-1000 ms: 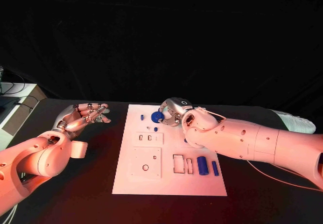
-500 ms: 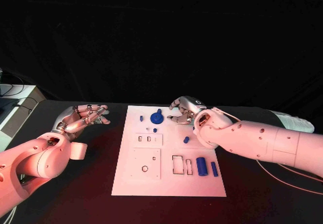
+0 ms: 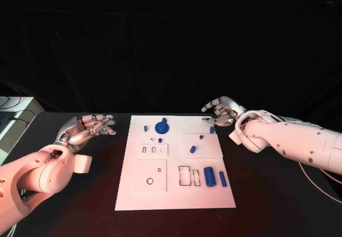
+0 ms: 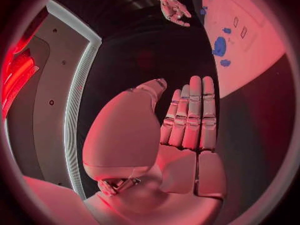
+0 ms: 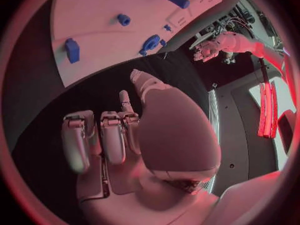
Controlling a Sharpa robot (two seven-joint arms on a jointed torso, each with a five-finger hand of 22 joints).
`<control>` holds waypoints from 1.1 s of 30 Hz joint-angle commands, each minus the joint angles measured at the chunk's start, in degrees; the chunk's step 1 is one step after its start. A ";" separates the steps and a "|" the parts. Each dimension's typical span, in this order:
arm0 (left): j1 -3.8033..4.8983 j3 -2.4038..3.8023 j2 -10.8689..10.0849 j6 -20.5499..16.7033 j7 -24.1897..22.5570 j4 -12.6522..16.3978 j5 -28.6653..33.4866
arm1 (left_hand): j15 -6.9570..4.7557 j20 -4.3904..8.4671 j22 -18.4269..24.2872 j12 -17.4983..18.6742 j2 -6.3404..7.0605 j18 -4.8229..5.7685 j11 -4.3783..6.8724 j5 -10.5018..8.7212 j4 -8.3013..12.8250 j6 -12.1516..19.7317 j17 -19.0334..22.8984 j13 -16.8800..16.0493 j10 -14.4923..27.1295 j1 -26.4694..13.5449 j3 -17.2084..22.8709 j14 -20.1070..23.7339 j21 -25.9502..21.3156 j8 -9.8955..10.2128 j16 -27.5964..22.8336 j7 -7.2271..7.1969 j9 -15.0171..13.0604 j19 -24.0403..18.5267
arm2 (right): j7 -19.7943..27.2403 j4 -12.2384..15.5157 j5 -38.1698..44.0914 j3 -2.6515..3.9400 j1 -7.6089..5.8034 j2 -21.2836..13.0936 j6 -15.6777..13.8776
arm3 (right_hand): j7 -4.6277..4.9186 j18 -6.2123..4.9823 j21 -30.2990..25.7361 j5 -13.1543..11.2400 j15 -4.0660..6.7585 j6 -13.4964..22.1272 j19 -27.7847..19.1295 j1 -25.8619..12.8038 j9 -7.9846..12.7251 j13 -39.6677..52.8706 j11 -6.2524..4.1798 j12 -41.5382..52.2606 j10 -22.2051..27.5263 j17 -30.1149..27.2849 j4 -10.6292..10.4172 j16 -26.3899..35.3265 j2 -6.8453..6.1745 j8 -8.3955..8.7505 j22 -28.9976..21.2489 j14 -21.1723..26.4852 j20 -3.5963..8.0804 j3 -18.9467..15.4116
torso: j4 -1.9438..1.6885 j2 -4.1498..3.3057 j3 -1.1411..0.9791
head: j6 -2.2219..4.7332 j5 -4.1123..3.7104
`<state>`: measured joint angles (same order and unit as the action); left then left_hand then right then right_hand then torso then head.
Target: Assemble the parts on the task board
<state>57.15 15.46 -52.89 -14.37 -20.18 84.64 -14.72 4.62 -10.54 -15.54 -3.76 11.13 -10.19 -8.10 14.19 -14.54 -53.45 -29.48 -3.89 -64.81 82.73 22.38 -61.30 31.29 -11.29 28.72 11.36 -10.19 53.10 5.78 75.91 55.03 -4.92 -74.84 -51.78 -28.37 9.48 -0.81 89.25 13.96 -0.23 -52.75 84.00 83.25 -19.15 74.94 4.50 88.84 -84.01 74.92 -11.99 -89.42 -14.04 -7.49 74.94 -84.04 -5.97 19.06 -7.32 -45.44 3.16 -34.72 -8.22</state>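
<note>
The white task board lies in the middle of the table. A blue round part sits at its far end, seen also in the wrist views. Several small blue parts lie around it, such as one mid-board. A thick blue cylinder and a thin blue rod lie near the board's right edge. My right hand hovers off the board's far right corner, fingers apart and holding nothing. My left hand stays left of the board, fingers straight, holding nothing.
A flat white block with a round hole and slotted recesses occupy the board's near half. Grey equipment stands at the table's far left edge. Bare black table flanks the board.
My right hand let go of the blue round part at the board's far end and drew back to the right, off the board. The left hand stayed put. The camera shifted slightly.
</note>
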 commanded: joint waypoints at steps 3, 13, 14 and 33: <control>-0.57 0.03 0.48 1.17 -0.97 -0.26 0.20 | 0.00 -0.02 -0.10 0.01 0.26 0.05 0.04 -0.36 -0.13 -0.16 -0.06 -0.01 -0.23 -0.13 0.31 0.40 0.33 0.06 0.17 0.11 -0.05 -0.57 | 6.11 -2.05 0.31 -0.05 0.27 -1.17 8.49 | 0.24 0.52 -0.14 -0.30 -0.39 0.25 5.42 0.77 0.12 13.84 0.39 -0.28 -4.66 11.97 0.64 0.17 -0.29 0.54 14.10 -5.23 -0.56 -0.09 | 0.36 0.50 -0.93 | -0.24 -0.16; -1.19 0.03 0.99 1.37 -0.92 -0.75 0.11 | 0.00 -0.04 -0.12 0.01 0.28 0.05 0.05 -0.36 -0.11 -0.17 -0.07 -0.01 -0.27 -0.14 0.33 0.45 0.35 0.06 0.16 0.10 -0.07 -0.66 | 4.24 -5.16 6.16 -0.21 1.89 -0.44 8.42 | 0.56 0.54 -0.09 0.27 -0.58 1.13 5.46 0.68 0.34 13.77 0.65 -0.37 -4.57 12.23 0.75 0.11 -0.63 1.22 14.16 -5.28 -0.67 -0.63 | 0.48 0.27 -1.77 | -0.56 -0.41; -1.23 0.03 1.03 1.38 -0.91 -0.80 0.10 | 0.00 -0.04 -0.12 0.01 0.28 0.05 0.05 -0.36 -0.11 -0.17 -0.07 -0.01 -0.27 -0.14 0.33 0.45 0.35 0.06 0.16 0.10 -0.07 -0.66 | 3.86 -5.29 6.69 -0.21 2.00 -0.37 8.34 | 0.59 0.58 0.03 0.35 -0.60 1.20 5.53 0.64 0.36 13.80 0.67 -0.33 -4.61 12.40 0.71 0.07 -0.58 1.28 14.28 -5.33 -0.69 -0.68 | 0.40 0.25 -1.83 | -0.69 -0.44; -1.40 0.03 0.87 1.25 -0.86 -1.06 -0.14 | 0.00 -0.05 -0.15 0.03 0.33 0.04 0.05 -0.37 -0.08 -0.15 -0.08 -0.01 -0.26 -0.15 0.35 0.49 0.39 0.08 0.15 0.09 -0.08 -0.77 | -0.16 -7.37 9.67 -0.23 2.95 0.52 7.53 | 0.79 0.67 0.32 0.68 -0.80 1.78 5.73 0.11 0.47 13.82 0.88 -0.31 -4.63 12.82 0.22 -0.03 -0.33 1.74 14.60 -5.42 -0.87 -1.75 | 0.14 -0.03 -1.90 | -1.38 -0.72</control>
<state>55.75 15.46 -52.07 -14.05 -20.28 83.48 -14.75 4.62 -10.54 -15.64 -3.77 11.12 -10.18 -8.09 14.19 -14.54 -53.45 -29.51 -3.89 -64.81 82.74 22.38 -61.31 31.29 -11.30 28.72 11.36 -10.18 52.70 6.62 68.62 63.33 -5.13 -71.97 -51.28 -21.31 10.41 -0.82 89.25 14.42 -0.64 -51.39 84.00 83.70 -18.77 74.91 4.86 88.61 -83.95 74.92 -11.78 -89.42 -14.50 -5.95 74.92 -84.04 -6.38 17.54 -7.13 -45.49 1.19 -35.95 -8.88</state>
